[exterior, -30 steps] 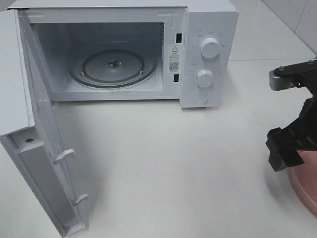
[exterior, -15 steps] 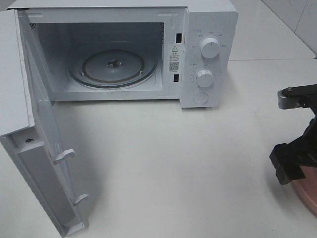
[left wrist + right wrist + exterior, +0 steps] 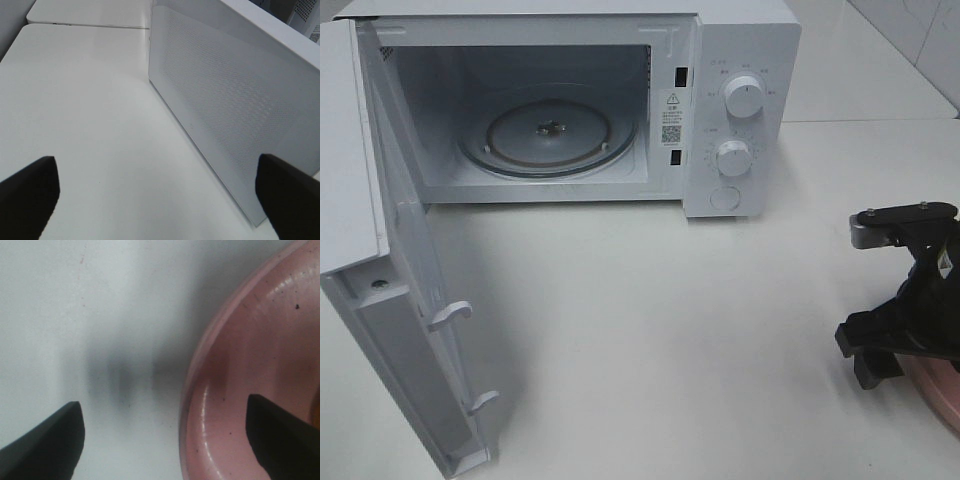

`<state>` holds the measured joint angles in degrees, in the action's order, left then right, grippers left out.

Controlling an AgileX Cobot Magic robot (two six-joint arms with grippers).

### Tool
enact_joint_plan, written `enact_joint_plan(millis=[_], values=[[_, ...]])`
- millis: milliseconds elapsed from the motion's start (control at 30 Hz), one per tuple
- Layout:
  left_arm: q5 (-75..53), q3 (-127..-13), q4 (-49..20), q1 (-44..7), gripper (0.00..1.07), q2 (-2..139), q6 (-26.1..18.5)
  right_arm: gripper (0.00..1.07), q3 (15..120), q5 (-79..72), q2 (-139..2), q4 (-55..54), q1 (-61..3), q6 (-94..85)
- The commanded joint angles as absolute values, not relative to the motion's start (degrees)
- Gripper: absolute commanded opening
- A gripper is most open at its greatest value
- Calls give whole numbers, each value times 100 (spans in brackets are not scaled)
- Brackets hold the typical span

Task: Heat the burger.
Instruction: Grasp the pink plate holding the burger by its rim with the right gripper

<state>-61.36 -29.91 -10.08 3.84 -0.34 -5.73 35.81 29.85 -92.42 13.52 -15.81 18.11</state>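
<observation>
Your right gripper (image 3: 162, 435) had its fingers (image 3: 45, 440) spread wide, straddling the rim of the pink plate (image 3: 210, 365): one over the surface (image 3: 75, 300), one over the dish. The burger just showed at the right edge of the right wrist view; it sat further in on that plate. Closing there would probably pinch the rim and tip the plate, spilling the burger. Left gripper (image 3: 157, 195) hung with fingers apart beside the open microwave door (image 3: 225, 100).

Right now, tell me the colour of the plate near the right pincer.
Pink; the plate shows best in the right wrist view.
</observation>
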Motion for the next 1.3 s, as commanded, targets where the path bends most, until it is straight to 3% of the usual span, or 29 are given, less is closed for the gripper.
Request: enact_joint_plan(millis=[33,433,500,533,567,600,667,700,767,800,833,867,900,1300], values=[[-6159,-2974,-1043,390,100,-138,-590,81,3541,2819,-9437,1541,-1547,2005],[-6159,-2974,-1043,390,100,-138,-590,76,3541,2613,-9843,1862,-1547,2263],[-6159,-2974,-1043,390,100,-138,-590,65,3541,2630,-9855,1988,-1547,2441],[-6159,-2974,-1043,390,100,-138,-590,65,3541,2630,-9855,1988,-1547,2441],[-6159,-2974,-1043,390,100,-138,-590,54,3541,2647,-9855,2108,-1547,2584],[-6159,-2974,-1043,390,100,-138,-590,54,3541,2647,-9855,2108,-1547,2584],[-6159,-2974,-1043,390,100,-138,-590,35,3541,2676,-9855,2280,-1547,2785],[-6159,-2974,-1043,390,100,-138,-590,35,3541,2676,-9855,2280,-1547,2785],[-6159,-2974,-1043,390,100,-138,-590,17,3541,2681,-9855,2406,-1547,2836],[-6159,-2974,-1043,390,100,-138,-590,17,3541,2681,-9855,2406,-1547,2836],[-6159,-2974,-1043,390,100,-138,-590,8,3541,2681,-9855,2406,-1547,2830],[-6159,-2974,-1043,390,100,-138,-590,8,3541,2681,-9855,2406,-1547,2830],[-6159,-2974,-1043,390,100,-138,-590,0,3541,2647,-9855,2406,-1547,2819],[-6159,-2974,-1043,390,100,-138,-590,0,3541,2676,-9855,2406,-1547,2802]])
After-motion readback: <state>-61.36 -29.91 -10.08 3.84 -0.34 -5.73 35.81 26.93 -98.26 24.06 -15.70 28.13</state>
